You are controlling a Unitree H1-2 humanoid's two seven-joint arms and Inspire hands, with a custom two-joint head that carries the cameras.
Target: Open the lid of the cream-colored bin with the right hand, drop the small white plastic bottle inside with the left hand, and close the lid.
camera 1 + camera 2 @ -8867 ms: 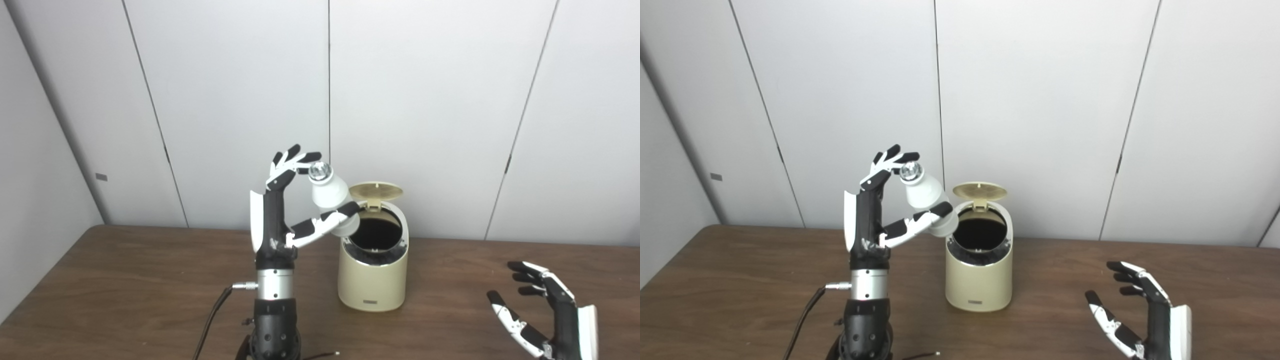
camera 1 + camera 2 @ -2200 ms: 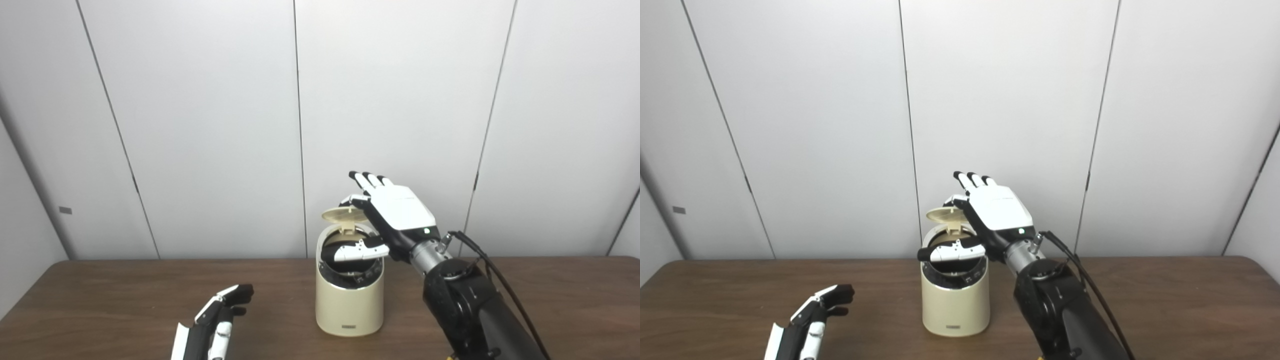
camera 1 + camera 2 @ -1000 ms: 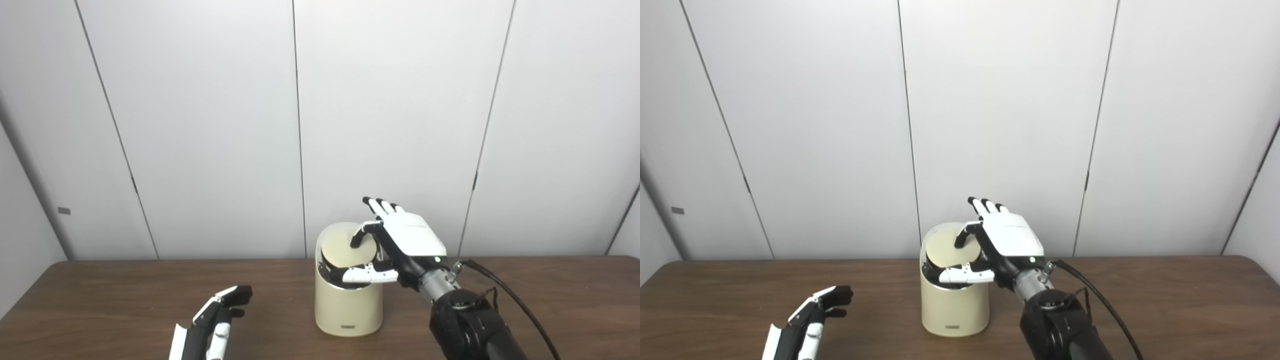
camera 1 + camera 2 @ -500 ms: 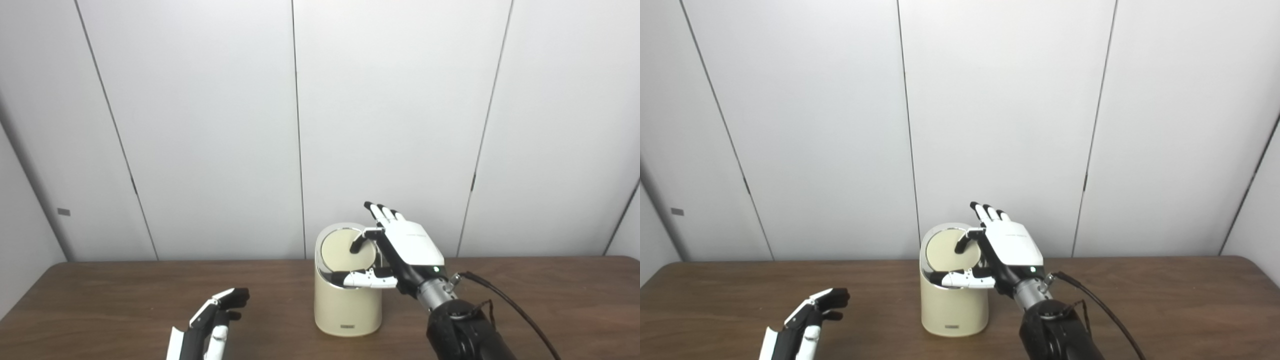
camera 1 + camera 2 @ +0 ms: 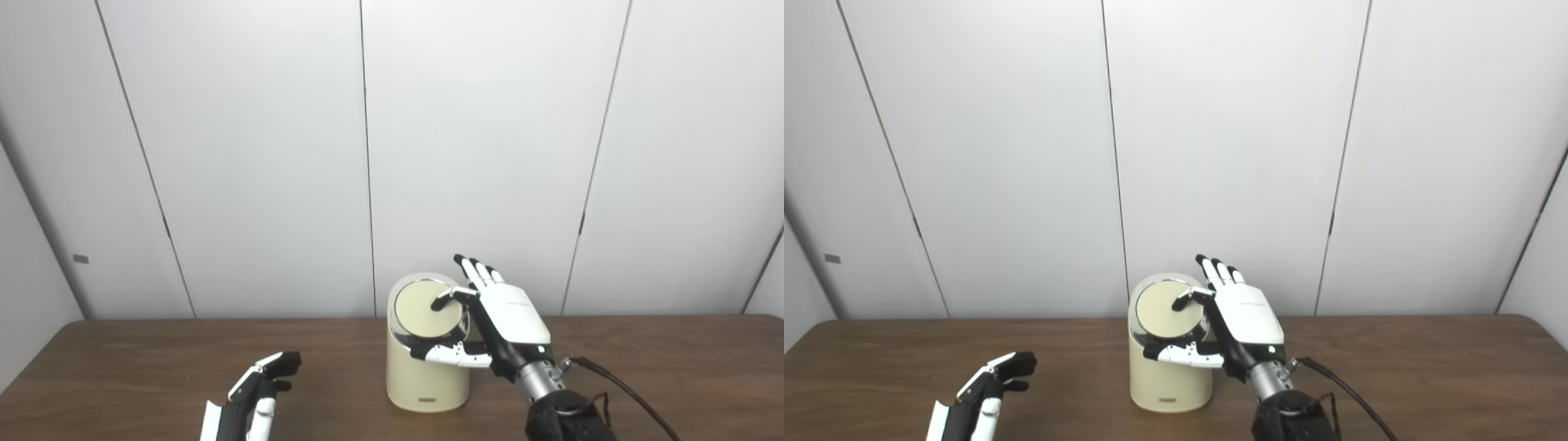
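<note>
The cream-colored bin (image 5: 422, 373) stands at the middle of the brown table (image 5: 122, 367), and its round lid (image 5: 425, 303) lies down flat in the rim. My right hand (image 5: 499, 318) is beside and over the bin's right side, fingers spread, with one fingertip resting on the lid and the thumb in front of the bin's upper wall. My left hand (image 5: 254, 398) lies low near the table's front left, open and holding nothing. The small white bottle is out of sight.
Grey wall panels (image 5: 245, 153) rise directly behind the table's back edge. A black cable (image 5: 618, 386) trails from my right wrist toward the lower right.
The lid has settled from tilted to flat on the rim. My right hand has sunk slightly and drawn back toward me. My left hand has dropped slightly.
</note>
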